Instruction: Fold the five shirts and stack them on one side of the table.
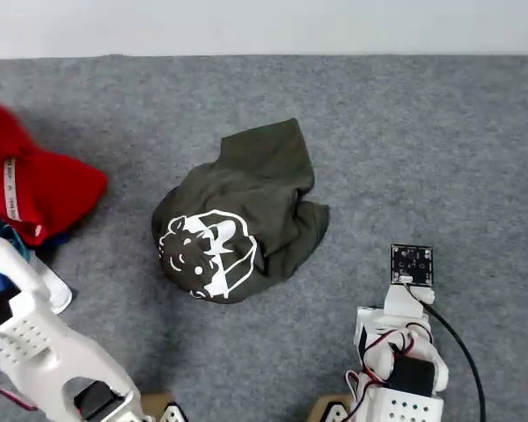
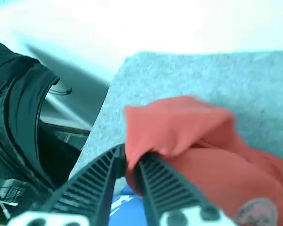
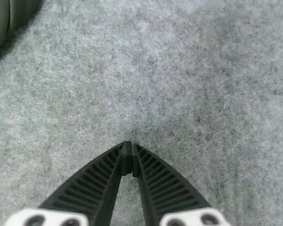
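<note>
L gripper (image 2: 130, 162) pinching red shirt (image 2: 179, 127); R gripper (image 3: 129, 157) closed, empty. Green shirt (image 1: 246, 211) lies fwd-left of it, prob. nearer R.

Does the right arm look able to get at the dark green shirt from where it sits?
Probably yes. The right hand is shut and empty over bare grey table, and nothing lies between it and the dark green shirt, which sits crumpled close beside that arm.
</note>
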Tool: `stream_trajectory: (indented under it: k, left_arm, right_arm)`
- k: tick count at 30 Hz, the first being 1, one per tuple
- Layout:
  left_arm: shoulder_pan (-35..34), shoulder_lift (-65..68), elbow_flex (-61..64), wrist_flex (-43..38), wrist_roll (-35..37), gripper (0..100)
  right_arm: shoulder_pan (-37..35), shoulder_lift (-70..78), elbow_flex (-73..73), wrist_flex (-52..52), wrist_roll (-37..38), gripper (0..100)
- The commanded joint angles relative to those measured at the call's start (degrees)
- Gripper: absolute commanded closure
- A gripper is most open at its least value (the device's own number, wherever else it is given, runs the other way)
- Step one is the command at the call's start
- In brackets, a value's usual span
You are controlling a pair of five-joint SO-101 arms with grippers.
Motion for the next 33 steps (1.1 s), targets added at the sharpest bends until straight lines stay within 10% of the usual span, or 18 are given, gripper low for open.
stream_trajectory:
  k: [1,7,19,33]
  left_arm:
    - [-0.44,-3.87,2.95,-2.02,-4.57,89]
    - [-1.49,-4.48,5.85,-1.93,-4.92,74]
    - [8.26,-4.57,1.01,14.51,-7.74,74]
    - [22.86,-13.10,9.63,14.15,-1.58,74]
  right_arm:
    - [-0.04,-0.48,0.88,0.40,0.62,99.0]
    - [-0.04,-0.48,0.88,0.40,0.62,99.0]
    - [-0.04,-0.48,0.88,0.40,0.62,99.0]
    - [-0.04,-0.48,0.88,0.40,0.62,99.0]
